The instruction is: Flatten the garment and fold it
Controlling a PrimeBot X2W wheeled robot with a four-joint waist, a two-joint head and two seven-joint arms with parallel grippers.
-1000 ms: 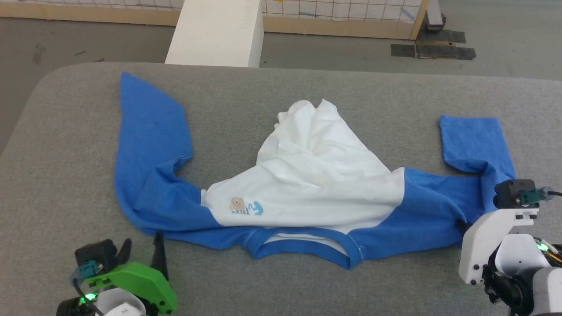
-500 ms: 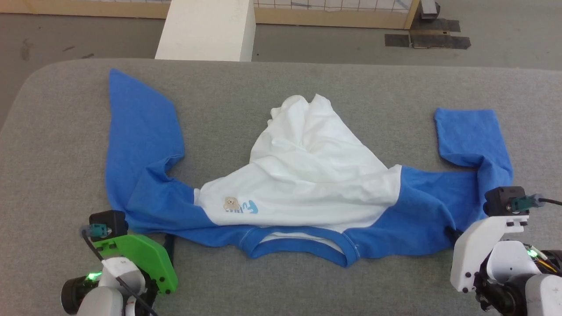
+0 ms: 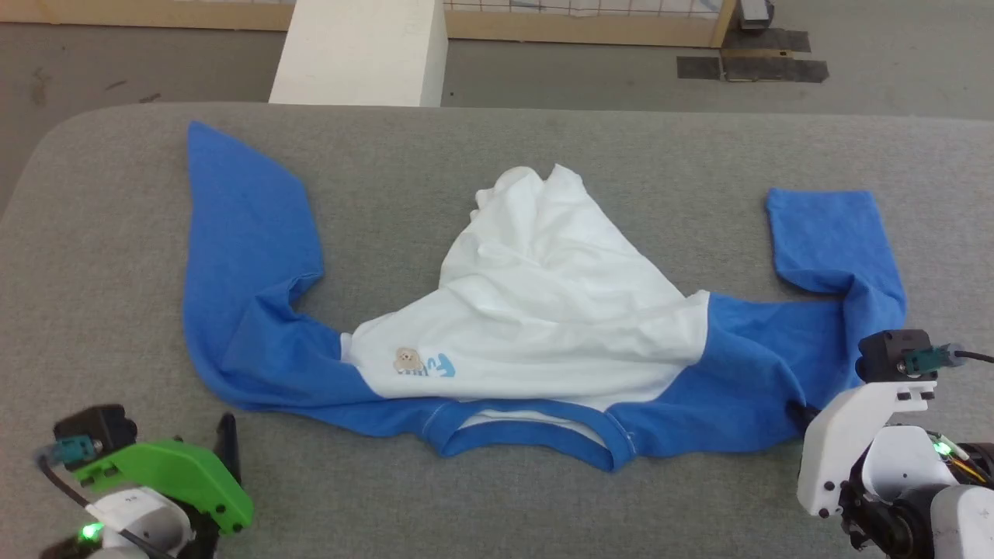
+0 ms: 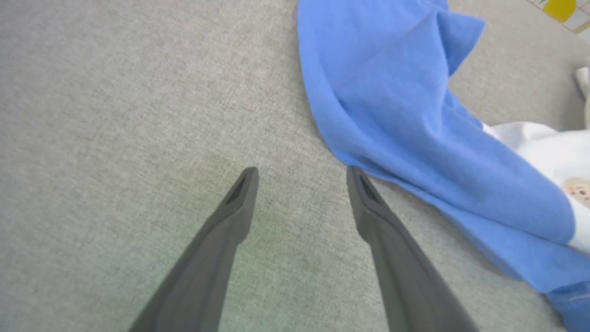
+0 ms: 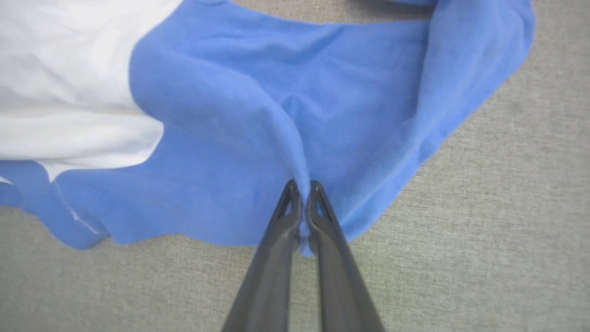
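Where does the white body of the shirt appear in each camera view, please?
Head view: the white body lies bunched at the centre of the picture.
Left wrist view: at the right edge, beyond the left sleeve.
Right wrist view: in the upper left, beside the right sleeve, which the right pincer pinches.
Shared landmark: the grey surface beneath it.

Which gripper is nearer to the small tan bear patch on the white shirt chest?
Left. The open left gripper sits just off the blue sleeve near the small tan bear patch; the right gripper pinches the opposite blue sleeve, farther away.
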